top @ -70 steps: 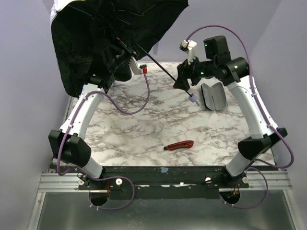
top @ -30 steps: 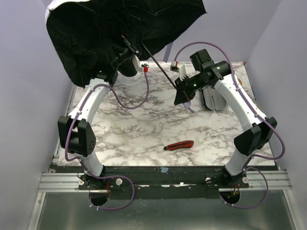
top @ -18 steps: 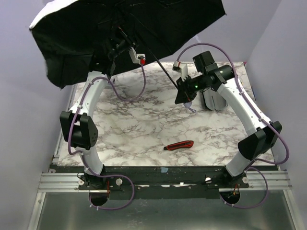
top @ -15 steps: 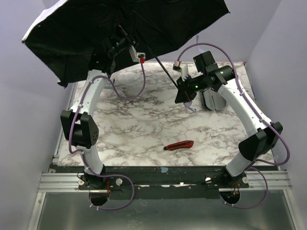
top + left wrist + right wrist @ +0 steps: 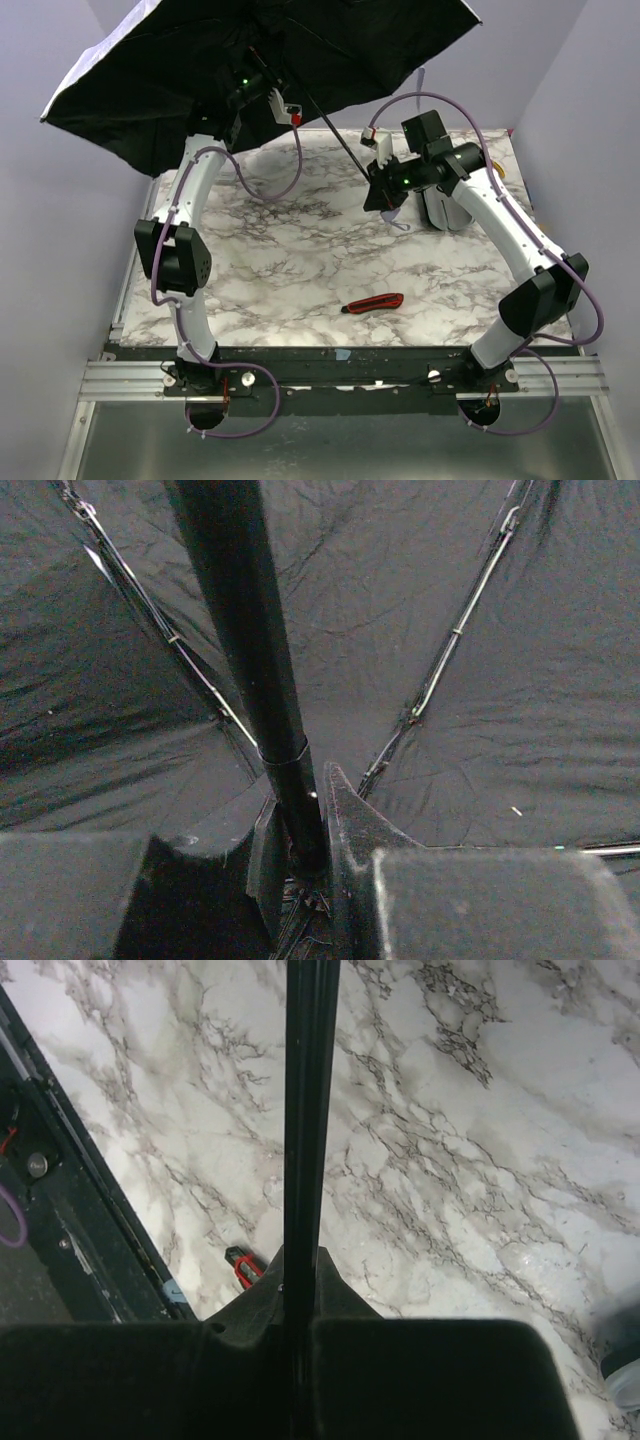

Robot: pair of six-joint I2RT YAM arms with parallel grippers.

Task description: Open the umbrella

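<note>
Nearest, at 6 o'clock, lay one red utility knife (image 5: 372, 303); at 2 o'clock my right gripper (image 5: 384, 197) was clenched on the shaft of the one umbrella (image 5: 150, 90), one grey pouch (image 5: 440, 212) just beside. Farther, at 11 o'clock, my left gripper (image 5: 300, 825) grasped the shaft, probably at the runner; it had pushed upward and the canopy had spread from slumped to taut, so I judged it open.
</note>
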